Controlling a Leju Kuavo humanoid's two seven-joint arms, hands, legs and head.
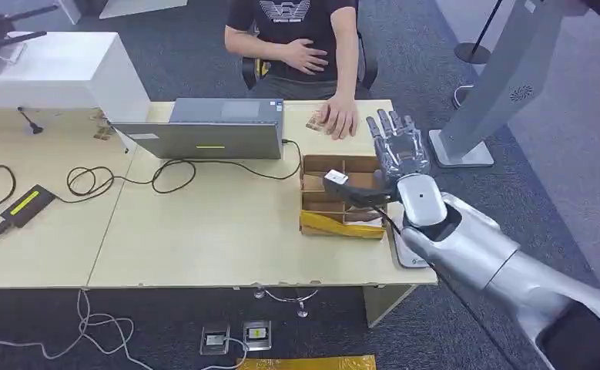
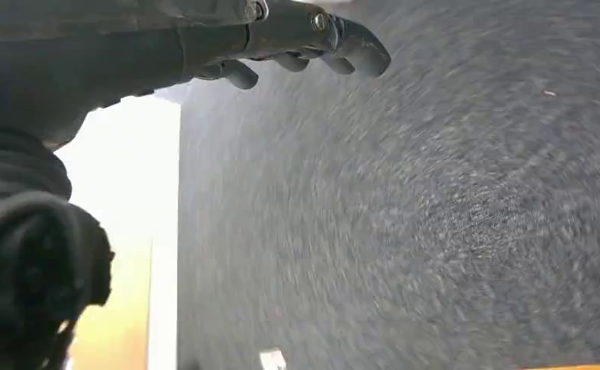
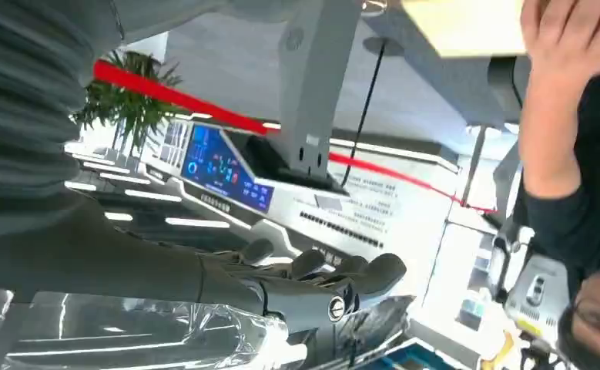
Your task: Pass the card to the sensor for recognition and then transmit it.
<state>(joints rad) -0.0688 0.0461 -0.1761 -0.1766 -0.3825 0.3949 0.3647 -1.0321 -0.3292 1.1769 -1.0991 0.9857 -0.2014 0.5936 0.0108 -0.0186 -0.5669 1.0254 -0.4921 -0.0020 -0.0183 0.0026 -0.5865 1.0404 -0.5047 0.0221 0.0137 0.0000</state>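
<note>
My right hand is raised over the table's far right end, just beyond the cardboard box. Its fingers are straight and spread and hold nothing. The right wrist view shows the same hand empty, with the seated person past it. The person's hand rests on a few patterned cards at the table's far edge, a short way to the left of my fingers. A flat white device lies on the table's right front edge, partly hidden under my forearm. My left hand hangs over grey carpet with loosely extended fingers, empty.
A grey laptop stands at the table's far middle with cables trailing left to a black adapter. Yellow packaging lies against the box's near side. A grey stand rises right of the table. More cards lie left of the laptop.
</note>
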